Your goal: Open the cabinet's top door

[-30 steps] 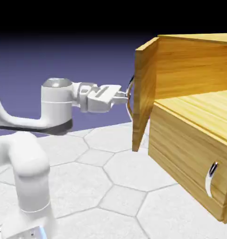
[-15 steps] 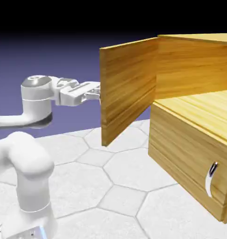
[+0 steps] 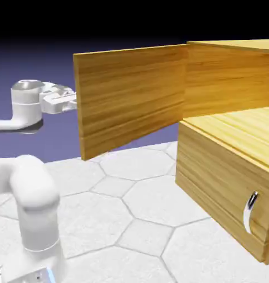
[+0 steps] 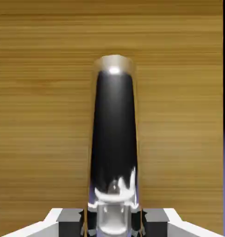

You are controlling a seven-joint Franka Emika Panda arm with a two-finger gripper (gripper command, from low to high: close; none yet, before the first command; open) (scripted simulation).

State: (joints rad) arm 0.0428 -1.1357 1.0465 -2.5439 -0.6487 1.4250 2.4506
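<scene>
Fingers (image 4: pixel 113 227) clamped on door handle (image 4: pixel 113 139)

Ext. view: top door (image 3: pixel 131 94) swung wide, its front face w/ handle turned away, unseen; tool (image 3: pixel 73 100) tips hidden behind door's edge. Cabinet (image 3: pixel 231 83) cut off at right edge. Arm cut off at left/bottom. Hand view: handle (image 4: pixel 113 139) base covered by tool; fingers (image 4: pixel 70 217) mostly cropped at bottom.

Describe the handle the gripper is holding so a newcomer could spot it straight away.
Start at the big wooden cabinet filling the exterior view's right. Its top door has swung wide open toward the arm, and the gripper is shut on that door's handle on the hidden front face. It is the curved, mirror-dark silver bar seen in the hand view, not the lower handle on the closed bottom panel.
</scene>
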